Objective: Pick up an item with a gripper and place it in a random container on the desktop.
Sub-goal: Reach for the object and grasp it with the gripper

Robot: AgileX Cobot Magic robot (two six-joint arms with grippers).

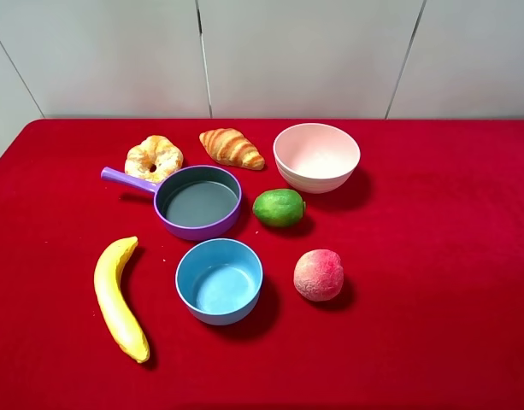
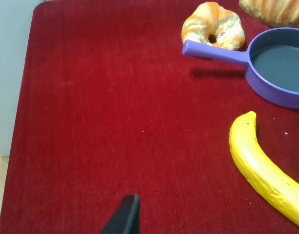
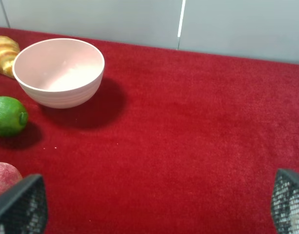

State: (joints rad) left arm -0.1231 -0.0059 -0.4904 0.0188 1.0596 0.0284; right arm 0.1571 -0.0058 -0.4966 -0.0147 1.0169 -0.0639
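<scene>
Peach (image 1: 318, 275) rests on the table (image 1: 450, 256) apart from the pan (image 1: 197, 202); right end effector (image 3: 154, 204) stands wide apart, left end effector (image 2: 126, 215) is wide open.

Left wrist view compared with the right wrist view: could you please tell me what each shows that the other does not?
Only the left wrist view shows the banana, the purple pan and the bagel. Only the right wrist view shows the pink bowl, the lime, an edge of the peach and the open right end effector. Both show the croissant and the red cloth.
</scene>
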